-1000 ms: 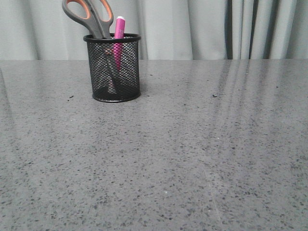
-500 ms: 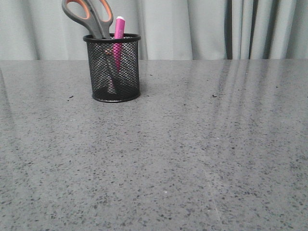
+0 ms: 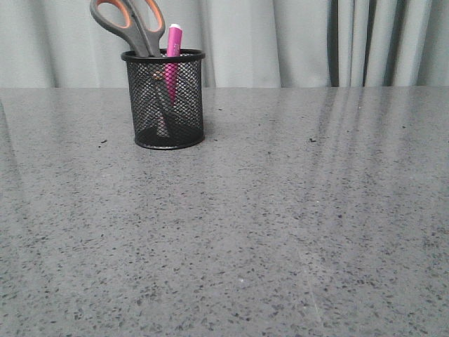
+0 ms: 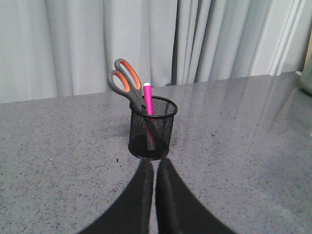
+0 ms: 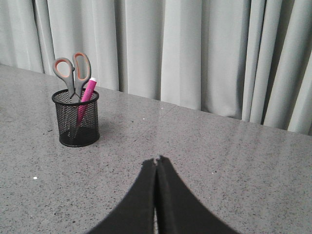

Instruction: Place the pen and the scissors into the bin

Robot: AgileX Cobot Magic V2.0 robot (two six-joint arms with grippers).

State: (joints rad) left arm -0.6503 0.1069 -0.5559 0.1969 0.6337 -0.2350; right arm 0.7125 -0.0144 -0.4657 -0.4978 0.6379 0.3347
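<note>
The black mesh bin (image 3: 165, 98) stands at the back left of the grey table. The scissors (image 3: 128, 24) stand in it, blades down, grey and orange handles sticking out. The pink pen (image 3: 172, 49) stands beside them in the bin. All three also show in the left wrist view: bin (image 4: 152, 127), scissors (image 4: 125, 80), pen (image 4: 147, 97); and in the right wrist view: bin (image 5: 76, 118), scissors (image 5: 72, 68), pen (image 5: 87, 93). My left gripper (image 4: 154, 162) is shut and empty, well back from the bin. My right gripper (image 5: 157, 161) is shut and empty, well to the bin's right. Neither gripper shows in the front view.
The speckled grey table (image 3: 280, 210) stretches wide in front of and to the right of the bin. Grey curtains (image 3: 295, 42) hang behind the table's far edge. A pale object (image 4: 307, 73) sits at the edge of the left wrist view.
</note>
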